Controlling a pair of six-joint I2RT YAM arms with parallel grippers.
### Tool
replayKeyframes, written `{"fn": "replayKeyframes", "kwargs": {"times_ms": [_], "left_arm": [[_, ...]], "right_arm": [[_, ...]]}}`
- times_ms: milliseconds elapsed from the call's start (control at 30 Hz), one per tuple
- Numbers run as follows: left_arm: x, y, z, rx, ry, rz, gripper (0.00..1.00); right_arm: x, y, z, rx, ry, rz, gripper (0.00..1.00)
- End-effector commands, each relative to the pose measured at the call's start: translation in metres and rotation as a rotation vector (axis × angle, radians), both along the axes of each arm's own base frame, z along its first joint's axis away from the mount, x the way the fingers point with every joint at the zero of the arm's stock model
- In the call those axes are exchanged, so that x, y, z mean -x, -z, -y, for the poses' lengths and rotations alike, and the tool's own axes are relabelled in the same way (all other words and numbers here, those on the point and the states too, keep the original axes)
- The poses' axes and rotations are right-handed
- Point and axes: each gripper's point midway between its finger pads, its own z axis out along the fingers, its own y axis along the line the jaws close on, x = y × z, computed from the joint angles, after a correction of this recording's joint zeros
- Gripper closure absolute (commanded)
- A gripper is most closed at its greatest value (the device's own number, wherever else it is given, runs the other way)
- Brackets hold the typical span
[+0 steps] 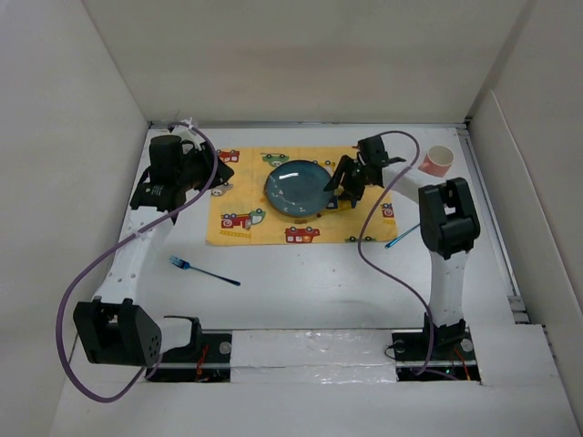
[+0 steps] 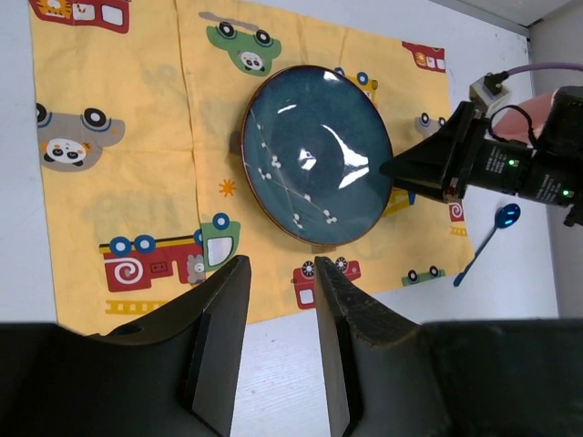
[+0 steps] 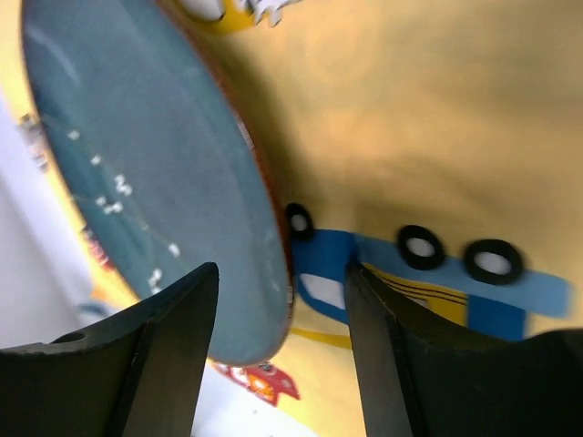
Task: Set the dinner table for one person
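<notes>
A dark blue plate [image 1: 299, 188] lies on the yellow car-print placemat [image 1: 246, 205] at the back of the white dinner table [image 1: 310, 282]. My right gripper [image 1: 342, 193] is at the plate's right edge. In the right wrist view its jaws [image 3: 282, 282] stand open, with the plate rim [image 3: 264, 273] between them and a gap to the right finger. My left gripper [image 1: 223, 173] hovers over the placemat's left end, open and empty [image 2: 278, 273]; its view shows the plate [image 2: 314, 155] and the right gripper [image 2: 405, 168].
A blue fork [image 1: 202, 270] lies on the bare table at front left. A blue spoon [image 1: 401, 237] lies right of the placemat, also in the left wrist view [image 2: 487, 238]. A pink cup [image 1: 437, 161] stands at back right. White walls enclose the table.
</notes>
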Motion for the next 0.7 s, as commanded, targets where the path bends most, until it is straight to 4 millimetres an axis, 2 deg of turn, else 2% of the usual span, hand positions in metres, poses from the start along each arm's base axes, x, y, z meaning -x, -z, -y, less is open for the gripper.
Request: {"fn": "replayKeyframes", "kwargs": {"times_ms": [0, 67, 100, 133, 167, 200, 233, 267, 300, 333, 367, 433, 467, 500, 533, 600, 633, 667], "left_arm": [[-0.008, -0.019, 0.0, -0.008, 0.006, 0.062, 0.69], [-0.009, -0.02, 0.0, -0.008, 0.005, 0.066, 0.68], [-0.009, -0.023, 0.0, -0.007, 0.003, 0.071, 0.67], [-0.009, -0.023, -0.001, -0.008, 0.001, 0.068, 0.67], [-0.009, -0.023, -0.001, -0.008, 0.001, 0.067, 0.67], [-0.009, -0.023, -0.001, -0.009, 0.0, 0.065, 0.66], [-0.009, -0.021, -0.002, -0.013, -0.002, 0.062, 0.66], [-0.009, -0.02, -0.003, -0.02, -0.003, 0.064, 0.65], [-0.009, -0.015, -0.005, -0.028, -0.013, 0.055, 0.65], [-0.008, -0.012, -0.006, -0.033, -0.017, 0.045, 0.65], [-0.007, -0.01, -0.007, -0.04, -0.017, 0.042, 0.65], [-0.005, -0.006, -0.007, -0.04, -0.019, 0.037, 0.64], [-0.004, -0.006, -0.007, -0.037, -0.019, 0.034, 0.64], [-0.003, -0.006, -0.003, -0.036, -0.009, 0.038, 0.64], [-0.004, -0.006, -0.003, -0.034, -0.008, 0.039, 0.64], [-0.005, -0.006, 0.0, -0.024, 0.002, 0.033, 0.64], [-0.006, -0.007, 0.001, -0.02, 0.005, 0.034, 0.64], [-0.006, -0.006, 0.001, -0.019, 0.005, 0.032, 0.64]], "right_arm": [[-0.011, -0.043, 0.03, 0.193, 0.063, 0.097, 0.36], [-0.01, -0.053, 0.043, 0.253, 0.094, 0.112, 0.37], [-0.014, -0.072, 0.05, 0.279, 0.128, 0.159, 0.36], [-0.021, -0.083, 0.067, 0.301, 0.178, 0.185, 0.38], [-0.023, -0.095, 0.075, 0.293, 0.2, 0.207, 0.41], [-0.031, -0.108, 0.096, 0.343, 0.278, 0.246, 0.51], [-0.037, -0.13, 0.124, 0.345, 0.359, 0.285, 0.83], [-0.043, -0.143, 0.146, 0.366, 0.427, 0.317, 0.95], [-0.046, -0.151, 0.164, 0.371, 0.472, 0.334, 1.0], [-0.048, -0.166, 0.184, 0.374, 0.525, 0.359, 1.0], [-0.05, -0.173, 0.219, 0.383, 0.61, 0.357, 1.0], [-0.05, -0.183, 0.258, 0.423, 0.715, 0.367, 0.99], [-0.049, -0.187, 0.287, 0.437, 0.781, 0.362, 0.92], [-0.05, -0.188, 0.301, 0.45, 0.814, 0.357, 0.84], [-0.05, -0.187, 0.312, 0.452, 0.83, 0.347, 0.67], [-0.051, -0.177, 0.34, 0.487, 0.887, 0.298, 0.55], [-0.052, -0.172, 0.347, 0.496, 0.898, 0.28, 0.51], [-0.052, -0.175, 0.355, 0.51, 0.917, 0.265, 0.51]]}}
